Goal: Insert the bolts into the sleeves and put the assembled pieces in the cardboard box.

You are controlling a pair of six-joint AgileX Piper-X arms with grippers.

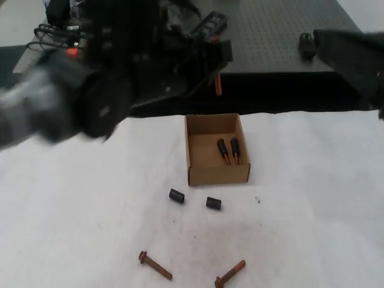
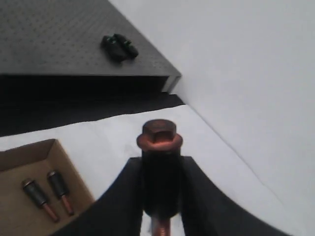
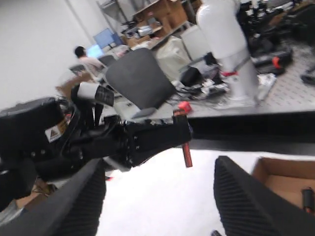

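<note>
My left gripper is shut on a black sleeve with a copper bolt through it. In the high view this assembled piece hangs beyond the far side of the cardboard box, over the dark gap. The right wrist view also shows the piece, held in the left arm's fingers. Two assembled pieces lie inside the box. Two loose sleeves and two bare bolts lie on the white cloth in front of it. My right gripper is open and holds nothing.
The right arm hovers at the far right above the cloth's edge. Behind the cloth is a dark perforated bench with a small black and green object. The box's corner is well away from the right gripper.
</note>
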